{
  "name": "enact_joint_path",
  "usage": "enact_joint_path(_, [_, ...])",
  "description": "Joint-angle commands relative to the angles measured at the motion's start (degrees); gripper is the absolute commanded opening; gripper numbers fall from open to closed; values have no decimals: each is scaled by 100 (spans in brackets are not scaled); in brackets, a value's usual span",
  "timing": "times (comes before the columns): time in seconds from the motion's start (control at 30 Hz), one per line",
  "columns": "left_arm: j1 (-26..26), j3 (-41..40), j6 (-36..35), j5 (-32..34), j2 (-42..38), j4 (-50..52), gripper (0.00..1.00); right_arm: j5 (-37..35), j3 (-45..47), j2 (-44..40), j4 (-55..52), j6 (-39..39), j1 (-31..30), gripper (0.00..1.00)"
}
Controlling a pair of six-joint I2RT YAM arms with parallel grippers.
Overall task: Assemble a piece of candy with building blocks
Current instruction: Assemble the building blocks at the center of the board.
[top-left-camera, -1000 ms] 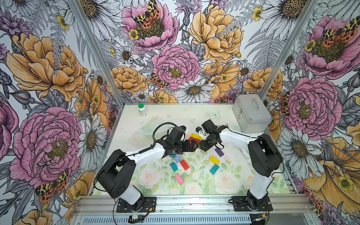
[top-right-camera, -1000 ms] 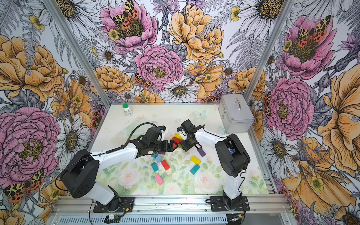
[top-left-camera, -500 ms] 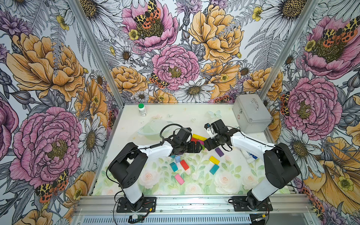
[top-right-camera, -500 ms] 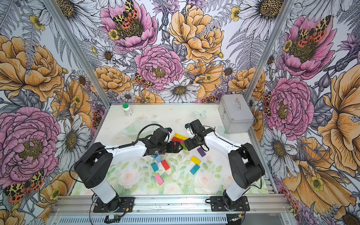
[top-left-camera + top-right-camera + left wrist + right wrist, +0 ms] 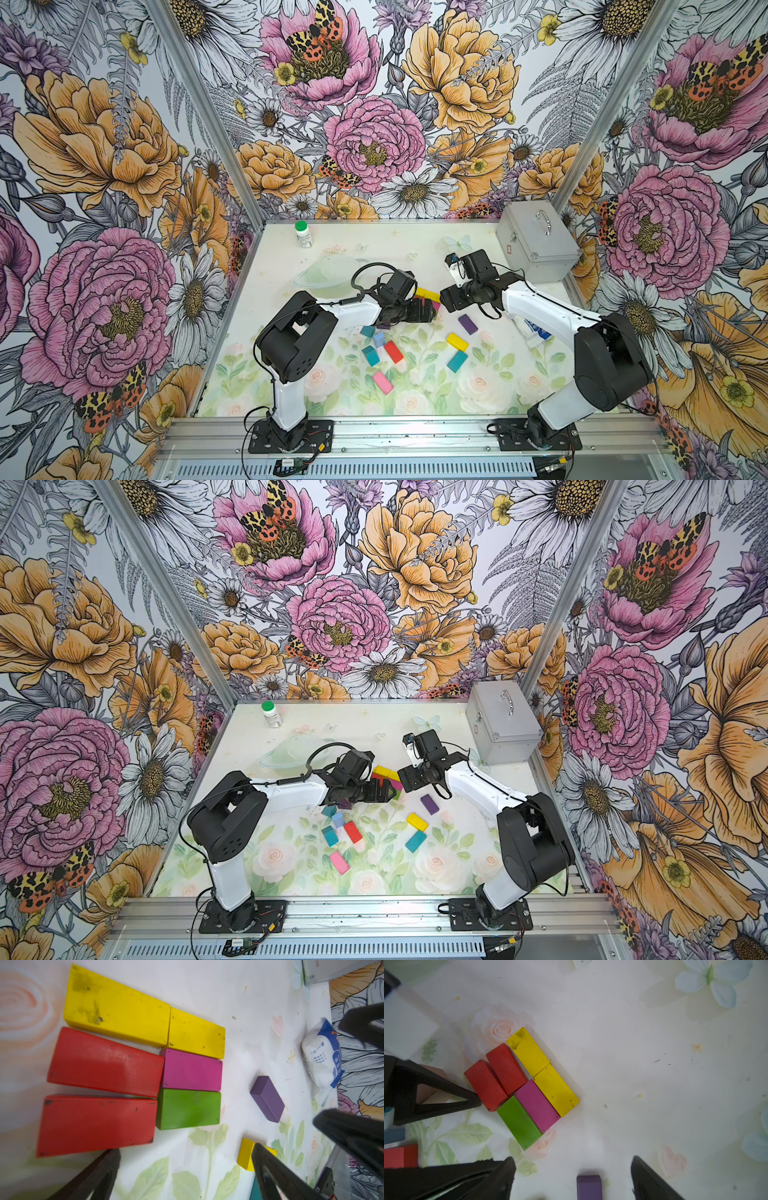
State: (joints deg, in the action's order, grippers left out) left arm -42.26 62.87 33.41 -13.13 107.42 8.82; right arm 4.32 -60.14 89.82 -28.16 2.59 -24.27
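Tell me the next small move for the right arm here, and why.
Probably lower the right arm onto the loose purple rectangular brick and close. Its jaws stand open and empty. The brick shows between them in the right wrist view and lies apart from the packed block of yellow, red, magenta and green bricks, which likely still needs pieces.

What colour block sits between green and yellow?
A magenta block, clearest in the left wrist view.
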Motion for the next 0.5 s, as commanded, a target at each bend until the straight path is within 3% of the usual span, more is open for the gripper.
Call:
enact_joint_path(0.0, [-2,110,96,30,177,-58,99,-12,69,-113,131,51,53,88])
enact_joint_path(0.33, [10,148,100,-20,228,-69,99,25,114,-110,144,39,104,88])
enact_joint_path(0.47, [90,-40,36,-28,-95,35,99,-28,168,-229,144,51,116,88])
